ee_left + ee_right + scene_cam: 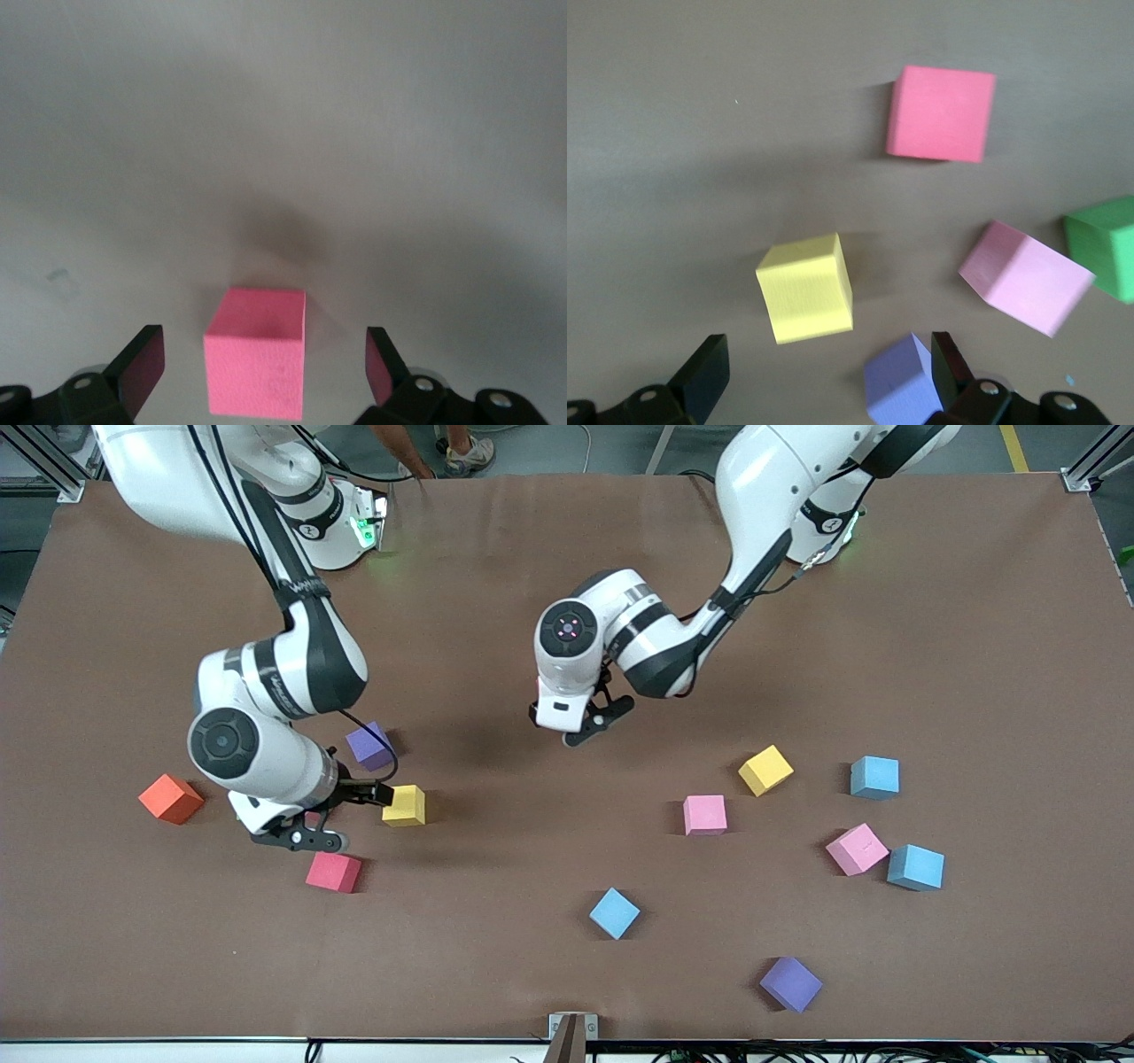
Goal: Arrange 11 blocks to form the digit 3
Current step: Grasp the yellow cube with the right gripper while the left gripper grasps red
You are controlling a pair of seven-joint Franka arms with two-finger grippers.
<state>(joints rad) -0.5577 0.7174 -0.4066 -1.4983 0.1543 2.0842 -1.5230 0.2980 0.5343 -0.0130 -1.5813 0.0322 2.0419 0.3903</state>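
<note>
Table (549, 540): broad brown matte sheet, blocks scattered loose across it, no figure begun.

Right arm reaches down from its base, elbow bent, wrist low over the cluster at its own end of the table. Right gripper (306, 828) hangs with fingers (700, 372) spread apart, nothing between them. Right wrist view shows under and around it a yellow block (806, 288), a purple block (899, 385) partly behind one finger, a tilted pink block (1026, 276), a red block (941, 113) and the edge of a green block (1103, 246). Front view: an orange cube (171, 798) lies beside this arm's wrist, toward the table's edge.

Left arm folds in over mid-table. Left gripper (585, 722) hangs over a pink cube, fingers (142, 367) wide apart, holding nothing; the cube (257, 352) shows between them in the left wrist view, lying on the table.

Toward the left arm's end, well apart from both grippers: second yellow (765, 770), two pinks (705, 815) (857, 849), three light blue (874, 777) (916, 867) (614, 912), second purple (790, 983). All square-edged matte foam cubes, equal in size.
</note>
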